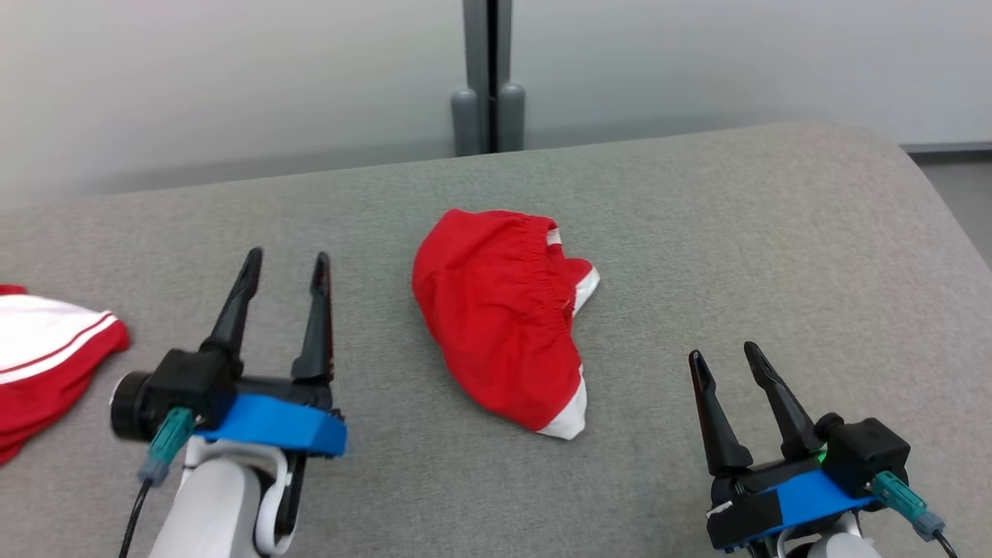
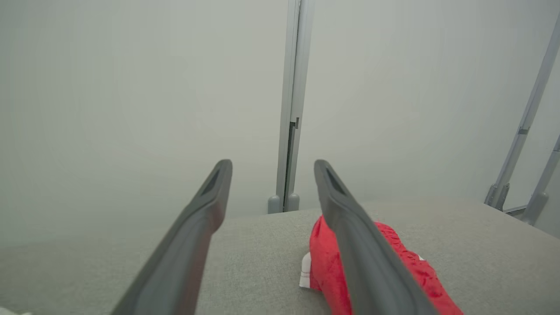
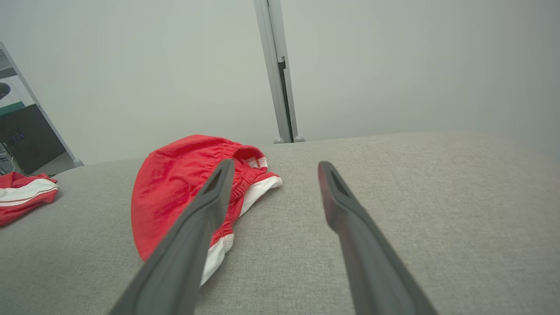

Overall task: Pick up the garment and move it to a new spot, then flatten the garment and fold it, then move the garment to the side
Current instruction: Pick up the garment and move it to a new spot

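1. Stretching across the whole scene is the grey fabric-covered tabletop (image 1: 775,256) — a grey post (image 1: 488,93) rises behind its far edge.
2. Dead centre lies the red garment (image 1: 496,325), crumpled in a loose heap, with its elastic waistband toward the right side and white trim peeking out at its right and lower edges.
3. Out at the left edge, a red-and-white cloth (image 1: 46,364) sits well apart from it.
4. The left pincer (image 1: 287,260) hovers to the garment's left, fingers spread wide, gripping nothing.
5. The right pincer (image 1: 726,353) — lower right of the garment, near its white hem — is spread wide too, and empty.
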